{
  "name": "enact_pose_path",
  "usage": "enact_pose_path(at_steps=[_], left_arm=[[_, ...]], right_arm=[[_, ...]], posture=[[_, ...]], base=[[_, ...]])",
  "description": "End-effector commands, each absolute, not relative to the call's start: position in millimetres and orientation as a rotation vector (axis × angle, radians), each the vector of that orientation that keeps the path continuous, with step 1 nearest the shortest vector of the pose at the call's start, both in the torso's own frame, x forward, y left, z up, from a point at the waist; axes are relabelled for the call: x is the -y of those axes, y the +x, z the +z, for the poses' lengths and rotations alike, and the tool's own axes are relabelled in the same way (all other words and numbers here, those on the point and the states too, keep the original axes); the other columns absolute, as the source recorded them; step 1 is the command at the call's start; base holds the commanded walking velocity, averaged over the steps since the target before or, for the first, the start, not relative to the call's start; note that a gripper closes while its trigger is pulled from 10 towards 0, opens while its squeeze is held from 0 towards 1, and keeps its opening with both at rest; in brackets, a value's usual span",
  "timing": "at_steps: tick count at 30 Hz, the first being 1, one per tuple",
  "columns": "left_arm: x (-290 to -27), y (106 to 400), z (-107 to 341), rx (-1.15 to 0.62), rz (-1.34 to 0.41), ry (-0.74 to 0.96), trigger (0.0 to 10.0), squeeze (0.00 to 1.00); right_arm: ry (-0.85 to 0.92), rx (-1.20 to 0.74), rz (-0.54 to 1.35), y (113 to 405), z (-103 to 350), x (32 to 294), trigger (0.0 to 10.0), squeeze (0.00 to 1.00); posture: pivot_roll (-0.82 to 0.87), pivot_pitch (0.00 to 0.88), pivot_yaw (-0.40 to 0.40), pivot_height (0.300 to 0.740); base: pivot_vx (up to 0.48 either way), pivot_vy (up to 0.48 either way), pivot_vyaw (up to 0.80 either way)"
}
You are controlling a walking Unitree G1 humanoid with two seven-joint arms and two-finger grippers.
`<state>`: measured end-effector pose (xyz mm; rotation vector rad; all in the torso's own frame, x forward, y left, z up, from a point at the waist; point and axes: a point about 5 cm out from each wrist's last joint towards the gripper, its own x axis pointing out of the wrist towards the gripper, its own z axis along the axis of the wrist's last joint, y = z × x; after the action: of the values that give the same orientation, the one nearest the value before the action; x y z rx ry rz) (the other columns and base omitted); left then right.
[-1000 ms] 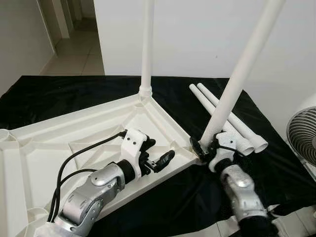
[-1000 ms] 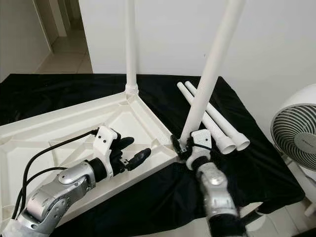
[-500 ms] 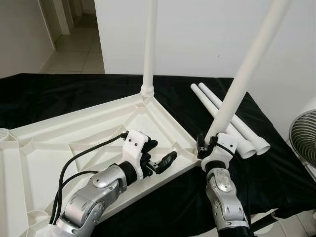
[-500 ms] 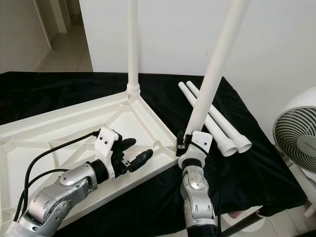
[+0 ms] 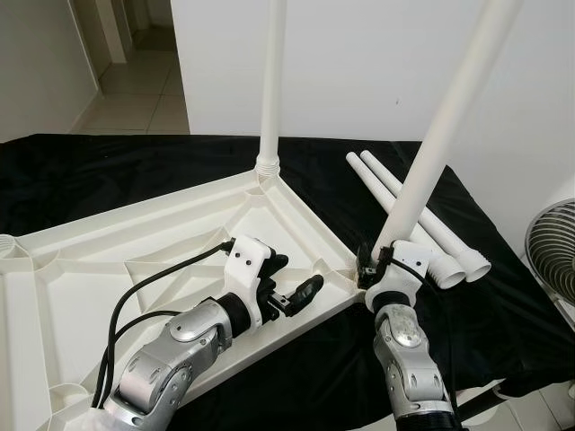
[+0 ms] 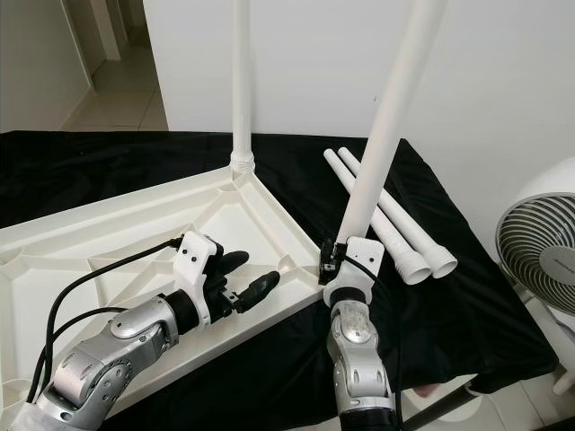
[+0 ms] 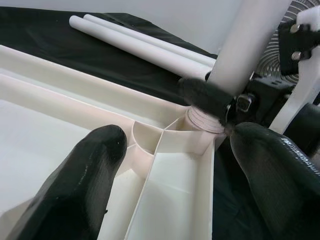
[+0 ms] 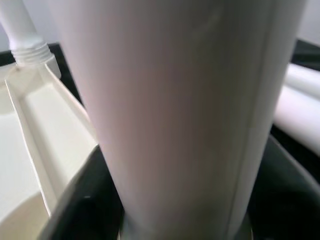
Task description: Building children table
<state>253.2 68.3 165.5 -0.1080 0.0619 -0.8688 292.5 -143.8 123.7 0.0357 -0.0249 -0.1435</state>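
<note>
White tabletop (image 5: 135, 260) upside down on black cloth (image 5: 108, 171); my right gripper (image 5: 375, 266) clenched on tilted table leg (image 5: 431, 153) at corner socket, left gripper (image 5: 292, 289) released over tabletop.

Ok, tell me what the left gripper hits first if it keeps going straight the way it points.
Likely the tabletop's corner socket, then the leg held by the right gripper; the left gripper is open, depth uncertain.
</note>
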Motion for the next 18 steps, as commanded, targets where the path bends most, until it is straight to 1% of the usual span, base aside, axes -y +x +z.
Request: enact_pose_path(at_steps=[1,3,6,7,9,11,12,14,15,16,17,18], left_arm=[[-64.1,249.3,167.3,-0.053,-0.959,-0.108,10.0,0.00],[-64.4,248.8,166.6,-0.054,-0.957,-0.108,10.0,0.00],[-64.6,248.8,166.8,-0.055,-0.955,-0.110,10.0,0.00],[-64.8,248.7,167.0,-0.056,-0.954,-0.111,10.0,0.00],[-65.0,248.7,167.2,-0.057,-0.953,-0.111,10.0,0.00],[-65.8,249.3,167.9,-0.057,-0.953,-0.110,10.0,0.00],[-65.8,249.3,167.9,-0.057,-0.953,-0.110,10.0,0.00],[-66.3,249.7,168.3,-0.056,-0.953,-0.108,10.0,0.00],[-66.9,250.1,168.7,-0.055,-0.952,-0.106,10.0,0.00],[-66.9,250.1,168.7,-0.055,-0.952,-0.106,10.0,0.00],[-67.3,250.3,168.8,-0.055,-0.951,-0.104,10.0,0.00],[-67.8,250.7,169.1,-0.055,-0.951,-0.102,10.0,0.00]], right_arm=[[0.047,-0.045,-0.143,286.9,108.9,146.1,10.0,1.00],[0.118,-0.005,-0.073,286.2,114.5,144.0,10.0,1.00],[0.143,0.015,-0.030,286.2,117.9,143.1,10.0,1.00],[0.155,0.035,0.025,286.2,121.8,143.5,10.0,1.00],[0.148,0.049,0.059,286.4,124.3,145.6,10.0,1.00],[0.115,0.074,0.123,288.2,128.9,154.3,10.0,1.00],[0.115,0.074,0.123,288.2,128.9,154.3,10.0,1.00],[0.082,0.081,0.154,289.6,130.5,159.4,10.0,1.00],[0.038,0.078,0.185,292.2,130.6,165.5,10.0,1.00],[0.038,0.078,0.185,292.2,130.6,165.5,10.0,1.00],[0.008,0.068,0.230,293.7,129.8,170.1,10.0,0.85],[-0.031,0.061,0.284,294.9,129.1,173.7,10.0,0.00]], posture=[[0.01,0.025,-0.036,0.740],[0.01,0.025,-0.036,0.740],[0.01,0.035,-0.033,0.740],[0.01,0.038,-0.026,0.740],[0.01,0.039,-0.025,0.740],[0.02,0.043,-0.017,0.740],[0.02,0.043,-0.017,0.740],[0.02,0.043,-0.017,0.740],[0.02,0.044,-0.013,0.740],[0.02,0.044,-0.013,0.740],[0.02,0.044,-0.013,0.740],[0.02,0.043,-0.013,0.740]], base=[[0.000,0.000,0.00],[0.000,0.000,0.00],[0.000,0.000,0.00],[0.000,0.000,0.00],[0.000,0.000,0.00],[0.000,0.000,0.00],[0.000,0.000,0.00],[0.000,0.000,0.00],[0.000,0.000,0.00],[0.000,0.000,0.00],[0.000,0.000,0.00],[0.000,0.000,0.00]])
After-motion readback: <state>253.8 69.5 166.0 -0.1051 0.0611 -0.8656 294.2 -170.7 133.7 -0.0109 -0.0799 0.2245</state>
